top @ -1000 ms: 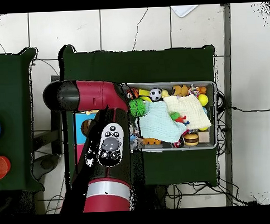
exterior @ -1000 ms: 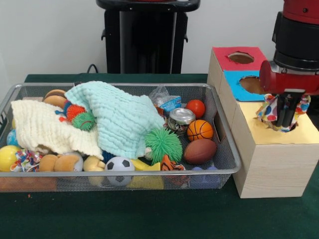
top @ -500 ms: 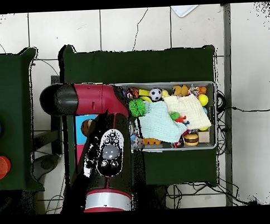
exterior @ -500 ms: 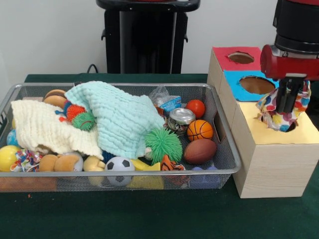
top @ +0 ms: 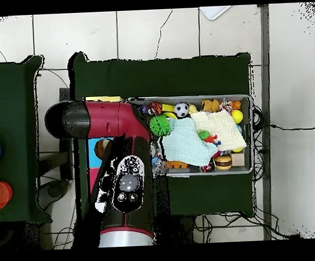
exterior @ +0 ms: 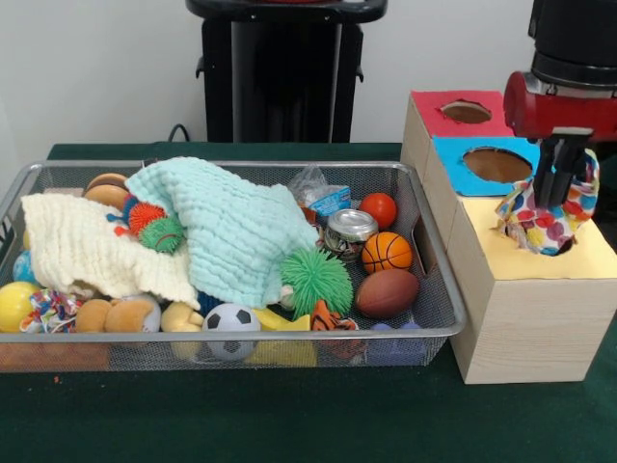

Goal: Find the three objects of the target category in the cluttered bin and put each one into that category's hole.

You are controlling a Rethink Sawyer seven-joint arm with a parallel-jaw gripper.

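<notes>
A polka-dot cloth [exterior: 540,220] in several colours is bunched at the hole in the yellow top [exterior: 588,258] of the wooden sorting box, part of it inside and part standing up out of it. My gripper [exterior: 557,188] hangs straight above that hole with the cloth folded around its lower end. Whether it grips the cloth does not show. In the overhead view the red arm [top: 126,182] covers the box and hides the gripper. The wire bin [exterior: 241,334] holds a pale green cloth [exterior: 236,231] and a cream cloth [exterior: 82,246] among balls and toys.
The box also has a blue hole [exterior: 496,164] and a red hole [exterior: 466,112] behind the yellow one. A can [exterior: 349,230], a basketball [exterior: 387,252], a brown football [exterior: 387,292] and a spiky green ball [exterior: 316,281] lie in the bin's right part.
The arm has risen above the yellow hole. The gripper has lifted partly out of the cloth, and more of the cloth shows under the wrist.
</notes>
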